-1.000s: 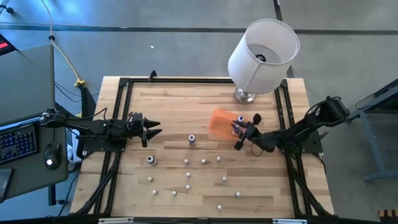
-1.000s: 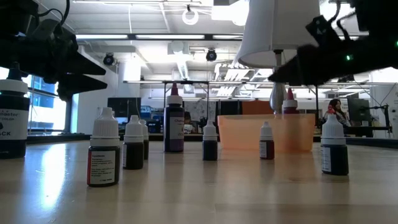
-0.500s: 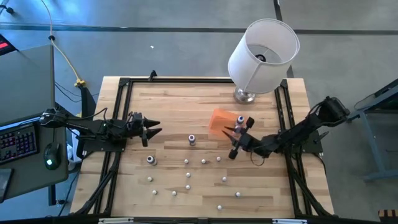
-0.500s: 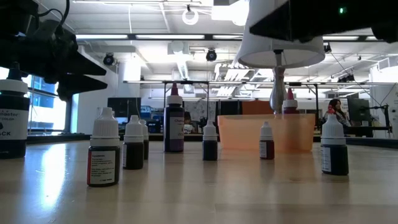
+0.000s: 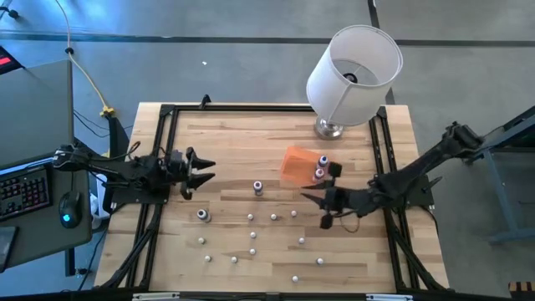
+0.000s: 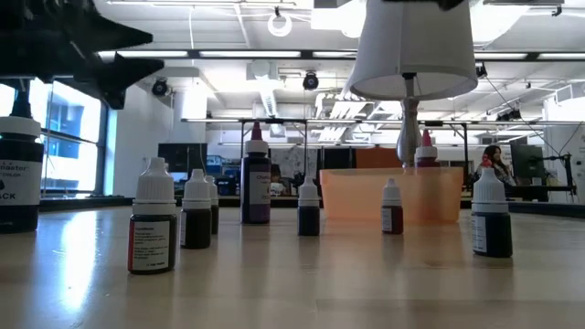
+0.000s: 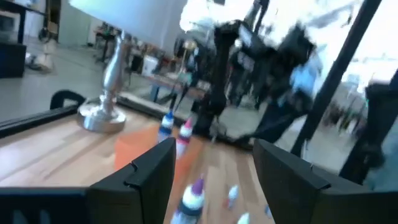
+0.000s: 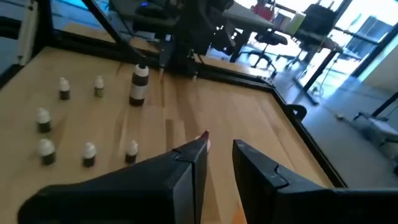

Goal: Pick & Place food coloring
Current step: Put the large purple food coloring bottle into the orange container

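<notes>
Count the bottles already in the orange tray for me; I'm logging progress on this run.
2. Both food coloring bottles stand at the orange tray's end toward the right arm: one nearer the lamp, the other right beside it. None seems hidden from above.

Two bottles (image 5: 319, 169) in tray (image 5: 293, 164); rest (image 5: 252, 235) scattered on table (image 5: 234, 138).

Open-plan robotics lab, test bench on a concrete floor.

Wooden table (image 5: 251, 142) boxed by a black metal frame (image 5: 163, 117); laptop (image 5: 33, 109), keyboard (image 5: 21, 191) and mouse (image 5: 67, 218) on a side desk. Low view: exposed ceiling ducts (image 6: 265, 91), strip lights, more benches, a seated person (image 6: 498, 164) far back. Office chairs (image 8: 273, 40) show in the right wrist view.
</notes>
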{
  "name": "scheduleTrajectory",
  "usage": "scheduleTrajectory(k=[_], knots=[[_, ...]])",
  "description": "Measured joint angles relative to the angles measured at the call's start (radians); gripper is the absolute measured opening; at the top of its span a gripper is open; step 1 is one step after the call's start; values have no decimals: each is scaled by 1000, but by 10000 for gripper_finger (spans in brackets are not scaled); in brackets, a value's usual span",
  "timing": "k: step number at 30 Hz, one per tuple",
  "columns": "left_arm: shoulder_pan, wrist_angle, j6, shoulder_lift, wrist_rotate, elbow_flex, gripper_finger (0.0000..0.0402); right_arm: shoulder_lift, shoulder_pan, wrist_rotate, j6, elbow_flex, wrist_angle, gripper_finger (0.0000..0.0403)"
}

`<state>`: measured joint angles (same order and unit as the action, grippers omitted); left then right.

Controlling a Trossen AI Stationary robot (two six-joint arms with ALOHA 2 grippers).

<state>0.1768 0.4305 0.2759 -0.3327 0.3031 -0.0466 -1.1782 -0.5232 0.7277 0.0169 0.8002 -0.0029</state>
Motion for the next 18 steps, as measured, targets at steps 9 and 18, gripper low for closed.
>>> scheduleTrajectory(k=[9,18], knots=[[0,17,-75,-406,4,-184,214,319,-57,156,-193,-255,-91,71],[0,27,-93,-832,1,-425,214,545,-51,74,-32,-457,338,71]])
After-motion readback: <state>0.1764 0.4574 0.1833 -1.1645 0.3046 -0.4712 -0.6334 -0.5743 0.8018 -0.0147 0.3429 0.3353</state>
